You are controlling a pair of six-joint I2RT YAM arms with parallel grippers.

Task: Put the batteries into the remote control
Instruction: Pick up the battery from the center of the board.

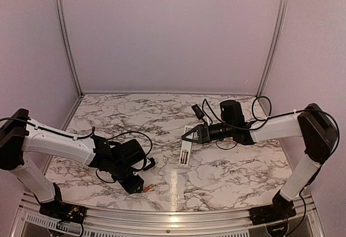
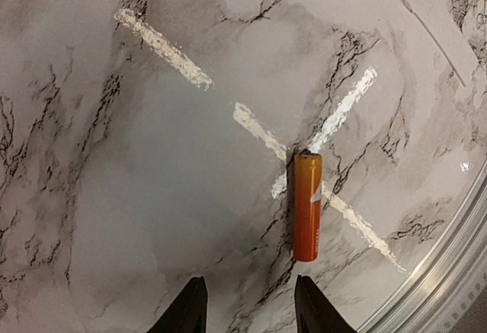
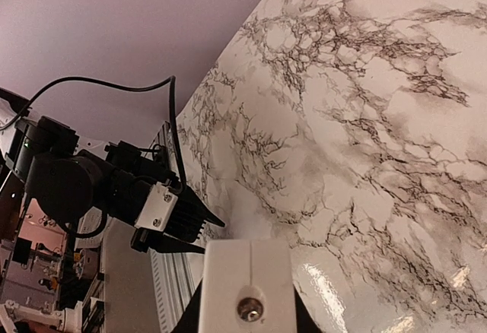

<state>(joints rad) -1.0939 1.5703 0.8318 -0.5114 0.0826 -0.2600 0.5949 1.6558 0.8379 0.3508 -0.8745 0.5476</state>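
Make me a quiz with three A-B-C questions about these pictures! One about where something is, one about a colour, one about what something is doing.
1. Where does the battery lie?
A. On the marble table, just ahead of the left jaws
B. In a cup
C. On a shelf
2. What colour is the battery?
A. Green
B. Orange
C. Blue
3. How do the left jaws stand?
A. Shut on the battery
B. Shut on a spoon
C. Apart, with nothing between them
Answers: 1 A, the left wrist view shows it flat on the table before the jaws; 2 B, its body is plainly orange; 3 C, bare table shows between them.
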